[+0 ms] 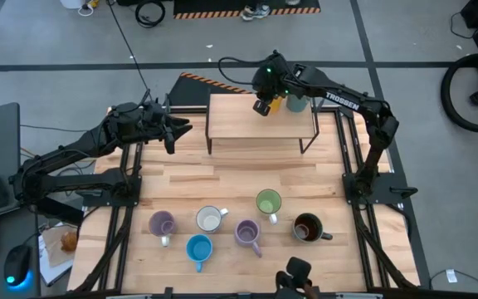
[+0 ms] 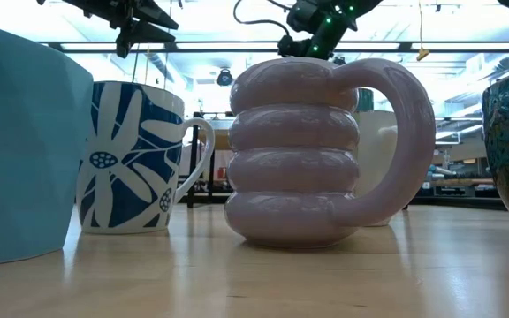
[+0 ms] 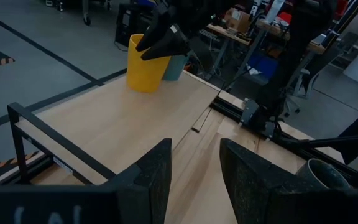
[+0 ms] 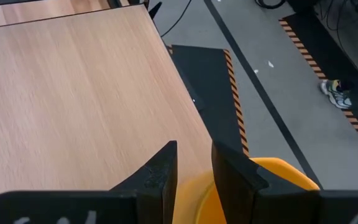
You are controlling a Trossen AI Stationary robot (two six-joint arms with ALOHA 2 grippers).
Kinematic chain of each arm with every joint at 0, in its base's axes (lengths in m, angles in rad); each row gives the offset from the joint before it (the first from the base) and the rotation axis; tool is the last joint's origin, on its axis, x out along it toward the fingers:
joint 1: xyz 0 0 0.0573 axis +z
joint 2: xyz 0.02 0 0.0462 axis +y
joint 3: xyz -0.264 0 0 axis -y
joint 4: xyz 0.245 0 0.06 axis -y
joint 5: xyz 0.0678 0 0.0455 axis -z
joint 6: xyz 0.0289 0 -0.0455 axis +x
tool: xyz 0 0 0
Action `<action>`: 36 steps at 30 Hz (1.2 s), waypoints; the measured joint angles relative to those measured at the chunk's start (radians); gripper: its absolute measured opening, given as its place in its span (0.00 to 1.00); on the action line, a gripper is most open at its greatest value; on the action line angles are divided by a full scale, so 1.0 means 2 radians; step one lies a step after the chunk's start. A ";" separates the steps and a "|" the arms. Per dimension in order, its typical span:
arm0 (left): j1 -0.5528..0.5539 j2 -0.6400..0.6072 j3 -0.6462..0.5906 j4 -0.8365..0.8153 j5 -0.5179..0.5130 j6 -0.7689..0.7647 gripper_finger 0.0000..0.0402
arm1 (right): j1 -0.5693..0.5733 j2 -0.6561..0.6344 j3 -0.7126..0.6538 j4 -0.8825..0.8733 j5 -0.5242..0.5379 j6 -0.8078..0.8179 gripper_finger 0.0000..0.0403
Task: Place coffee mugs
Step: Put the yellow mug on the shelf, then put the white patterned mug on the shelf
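The left gripper (image 1: 179,131) hovers off the shelf's (image 1: 260,129) left end, its fingers (image 3: 157,177) spread and empty. Six mugs wait in the near rows on the table (image 1: 222,178): a purple mug (image 1: 162,223), a blue mug (image 1: 198,247), a white mug (image 1: 210,219), a second purple mug (image 1: 247,232), a green mug (image 1: 268,202) and a brown mug (image 1: 307,227). On the shelf's far edge stand an orange mug (image 1: 275,103) and a pale mug (image 1: 297,103) touching it. The right gripper (image 4: 194,168) sits at the orange mug's rim, fingers a narrow gap apart; it seems to straddle the wall, though contact is hidden. These look like stiff, glazed ceramic: slippery, chip-prone, fairly heavy for their size. A pinch across the rim wall, one finger inside, looks safer than taking the handle.
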 joint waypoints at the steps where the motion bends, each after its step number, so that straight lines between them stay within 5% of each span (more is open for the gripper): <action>1: 0.000 0.000 0.000 0.000 0.000 0.000 0.35 | 0.000 0.000 0.000 -0.001 0.000 0.000 0.26; 26: 0.000 0.000 0.000 0.000 0.000 0.000 0.35 | 0.019 -0.023 -0.001 0.021 0.002 -0.005 0.26; 32: 0.000 0.000 0.000 0.000 0.009 -0.011 0.35 | 0.039 -0.047 -0.001 0.007 -0.084 0.023 0.26; 36: 0.000 0.000 0.000 -0.001 0.063 -0.030 0.35 | 0.064 -0.056 -0.001 -0.011 -0.157 0.055 0.26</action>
